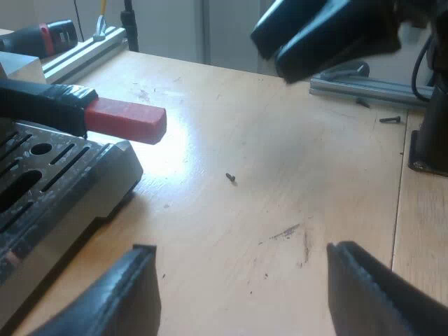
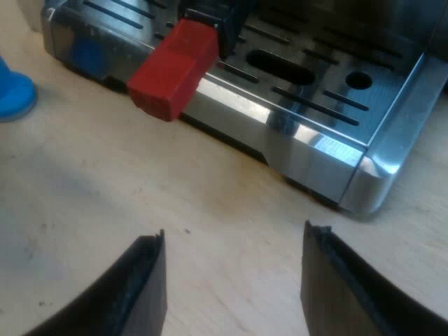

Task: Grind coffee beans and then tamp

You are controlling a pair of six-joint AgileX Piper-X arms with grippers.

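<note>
Hovering low over the table (image 1: 294,161), the left gripper (image 1: 241,255) is holding nothing, its fingers (image 1: 122,297) standing wide apart. The handle (image 1: 42,101) is jutting out above the drip tray (image 1: 77,182) of the machine (image 2: 315,150). Its red end (image 1: 126,120) is reaching past the tray's corner and hanging over the wood. The red end is sitting well apart from the left gripper, off to one side and not between the fingers.

The right gripper (image 2: 234,241) is also hanging spread open and gripping nothing, over the table just before the tray's front edge. The red end is lying ahead of it and higher, near but not touching, poking out over that edge. The tamper (image 2: 14,94), blue, is standing on the table near one corner of the tray, apart from the red end and the right gripper.

The drip tray is showing a slotted metal grate with one long oval opening and a round hole. What is lying under the grate can't be told.

Seen from the left wrist, the right gripper is showing as a black shape above the table, well apart from the left one. A small screw (image 1: 229,177) is lying on the wood ahead of the left gripper. A rail (image 1: 84,49) is running beyond the handle.
</note>
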